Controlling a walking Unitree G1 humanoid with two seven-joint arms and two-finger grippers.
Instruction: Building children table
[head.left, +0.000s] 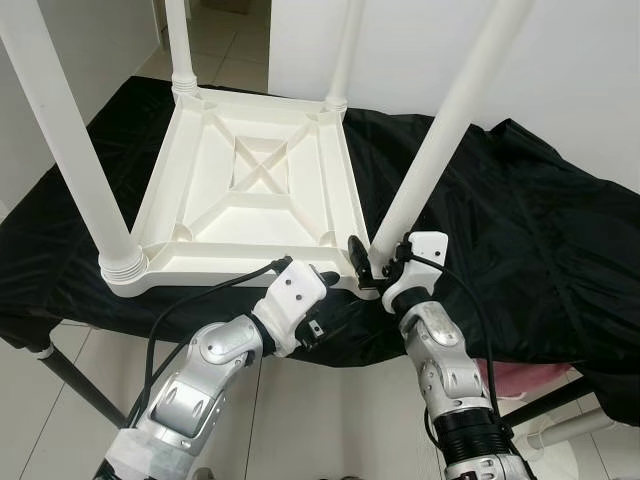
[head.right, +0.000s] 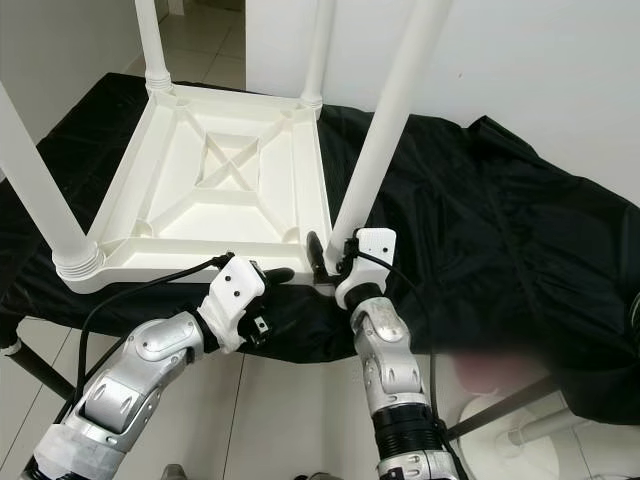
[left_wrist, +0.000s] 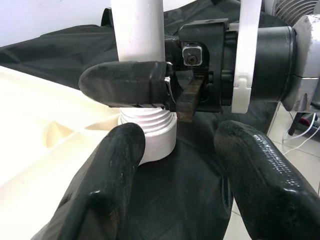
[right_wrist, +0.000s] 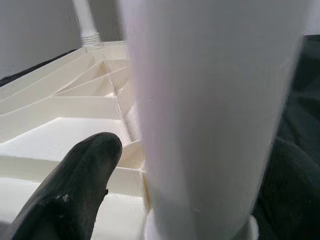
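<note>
Upside down on a bench draped in black cloth (head.left: 520, 230), a white plastic children's table (head.left: 250, 190) lies with its ribbed underside facing up and four white legs rising from its corners. It sits toward the bench's left half, its near edge along the bench's front edge. The leg at the near right corner (head.left: 440, 140) leans up and to the right from its threaded collar, which rests at the very front edge of the cloth. The right end effector (head.left: 368, 262) is at the base of this leg, one black finger (right_wrist: 70, 195) on the table side and the other behind the leg, the two open around the leg just above its collar; the right wrist view looks straight onto the white tube. The left end effector (head.left: 322, 288) hovers just beside it at the table's near edge, its two black fingers (left_wrist: 105, 190) spread apart and holding nothing, pointing toward the same collar and the other end effector. The near left leg (head.left: 70, 150), with a ribbed collar, stands at the front left corner; the two far legs (head.left: 180, 45) stand at the back corners by a white wall. Pale tiled floor (head.left: 330, 420) shows below the bench, with black bench legs (head.left: 80, 385) slanting beneath it.
</note>
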